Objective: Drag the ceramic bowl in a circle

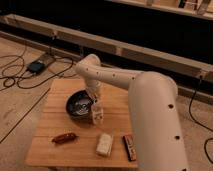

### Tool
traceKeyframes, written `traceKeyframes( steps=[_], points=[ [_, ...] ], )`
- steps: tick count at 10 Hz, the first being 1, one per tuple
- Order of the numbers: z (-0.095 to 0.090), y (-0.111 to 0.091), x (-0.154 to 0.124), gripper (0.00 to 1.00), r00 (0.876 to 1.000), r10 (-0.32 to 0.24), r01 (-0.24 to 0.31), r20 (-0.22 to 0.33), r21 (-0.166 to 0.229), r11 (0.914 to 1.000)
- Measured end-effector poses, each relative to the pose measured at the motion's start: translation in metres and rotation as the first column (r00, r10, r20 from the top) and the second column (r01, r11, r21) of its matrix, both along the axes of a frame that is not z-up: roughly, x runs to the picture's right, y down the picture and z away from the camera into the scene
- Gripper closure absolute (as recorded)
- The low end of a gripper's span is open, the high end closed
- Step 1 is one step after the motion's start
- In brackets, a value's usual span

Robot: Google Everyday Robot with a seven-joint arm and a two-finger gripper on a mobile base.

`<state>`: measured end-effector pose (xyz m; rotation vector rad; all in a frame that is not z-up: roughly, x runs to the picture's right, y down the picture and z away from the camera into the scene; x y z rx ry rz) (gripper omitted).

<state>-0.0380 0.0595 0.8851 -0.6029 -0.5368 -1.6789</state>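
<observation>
Fingers (93, 96) closed at right rim of ceramic bowl (78, 106) — mostly hidden by wrist (93, 82), grip unclear, bottle (97, 114) just beside

A round, glossy, dark blue-black bowl (79, 106) is seen standing upright on the wooden desk (50, 145), towards its rear left part, with the opening turned upward. Pale speckled reflections are shown inside it. It is the widest object carried by the desk. The pincer (93, 98) is found at the bowl's right rim with its jaws closed; whether the rim is gripped cannot be told. A small bottle (97, 115) is set just beside the bowl's front right edge.
</observation>
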Motion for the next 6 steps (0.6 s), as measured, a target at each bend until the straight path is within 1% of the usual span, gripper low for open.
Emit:
traceKeyframes(
  steps=[1,2,4,5,6],
  points=[
    [0.007,-0.011,0.014,1.00,0.999,0.019,-0.019,-0.038,0.016,0.9997],
    [0.013,-0.024,0.021,1.00,0.997,0.032,-0.030,-0.064,0.035,0.9989],
    [0.024,-0.048,0.023,1.00,0.995,0.043,-0.037,-0.093,0.069,0.9969],
    [0.031,-0.062,0.021,1.00,0.994,0.046,-0.037,-0.101,0.090,0.9953],
    [0.035,-0.071,0.017,1.00,0.994,0.045,-0.035,-0.101,0.102,0.9941]
  ],
)
